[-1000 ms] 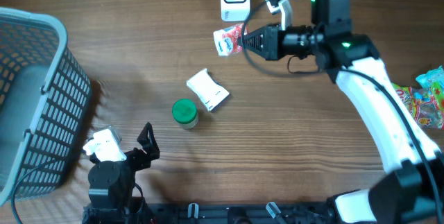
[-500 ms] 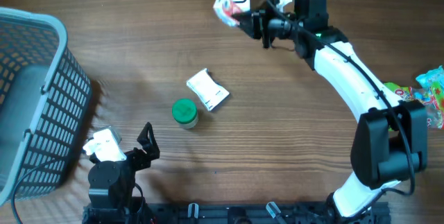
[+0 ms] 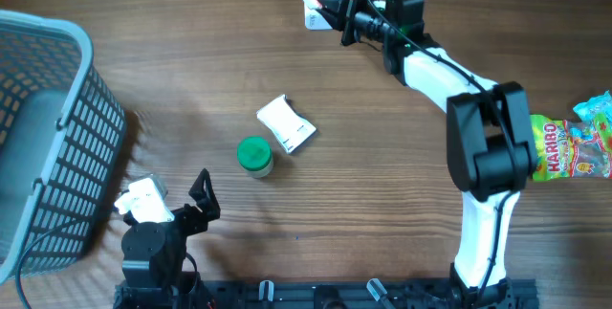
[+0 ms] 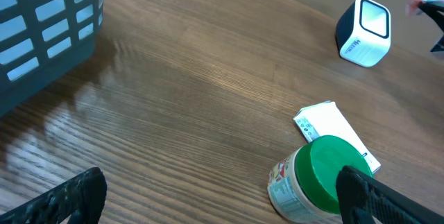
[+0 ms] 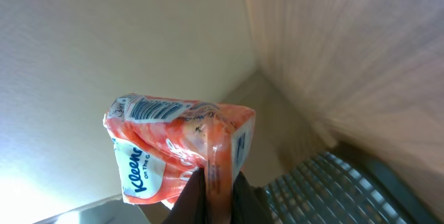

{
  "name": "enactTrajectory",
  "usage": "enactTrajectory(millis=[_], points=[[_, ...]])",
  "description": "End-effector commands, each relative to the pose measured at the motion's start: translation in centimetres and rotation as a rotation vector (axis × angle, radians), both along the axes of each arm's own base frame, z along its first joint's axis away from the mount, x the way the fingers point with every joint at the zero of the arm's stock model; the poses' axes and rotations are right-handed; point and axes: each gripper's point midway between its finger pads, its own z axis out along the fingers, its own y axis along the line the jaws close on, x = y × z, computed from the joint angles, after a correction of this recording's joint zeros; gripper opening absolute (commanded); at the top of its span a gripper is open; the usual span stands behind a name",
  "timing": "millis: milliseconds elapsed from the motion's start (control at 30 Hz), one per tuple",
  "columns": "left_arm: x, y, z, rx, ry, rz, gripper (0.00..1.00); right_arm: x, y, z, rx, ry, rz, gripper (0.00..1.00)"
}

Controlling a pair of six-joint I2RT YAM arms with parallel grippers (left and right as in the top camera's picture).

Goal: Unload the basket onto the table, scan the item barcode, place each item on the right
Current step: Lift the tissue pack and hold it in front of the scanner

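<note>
The tissue pack (image 5: 177, 148) is in my right gripper (image 5: 211, 195), lifted above the table (image 3: 382, 204) at its far edge, just in front of the scanner (image 4: 363, 23). The jaws are pressed together on the thin sealed seam at one end of the pack, so the body stands free beyond the fingers. The barcode (image 5: 156, 107) is printed along the opposite end and is not covered. Whether it faces the scanner window squarely, I cannot tell.

I judge the pack to be very light, soft and not fragile. Its film wrap looks smooth, so it can slip or turn in a seam grip, and the body will bend if I squeeze it hard. A hold across the two narrow sides, away from the barcode, would probably keep it flatter.

My left gripper (image 3: 204, 197) is spread wide and empty at the near edge, beside the basket (image 3: 48, 137). A green-lidded jar (image 3: 254, 154) and a white packet (image 3: 286, 123) lie near the middle, and a candy bag (image 3: 564, 146) lies at the right edge.
</note>
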Motion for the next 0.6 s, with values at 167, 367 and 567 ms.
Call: enactTrajectory(millis=[167,367,567], points=[[0.0,-0.2,0.0,-0.011,-0.006,-0.010,1.00,4.6,0.5,-2.2,-0.010,0.002,-0.076,0.08],[0.0,-0.2,0.0,-0.011,-0.006,-0.010,1.00,5.6,0.3,-3.3,-0.020,0.007,-0.106,0.09],[0.0,-0.2,0.0,-0.011,-0.006,-0.010,1.00,4.8,1.1,-3.7,-0.010,0.022,-0.053,0.07]])
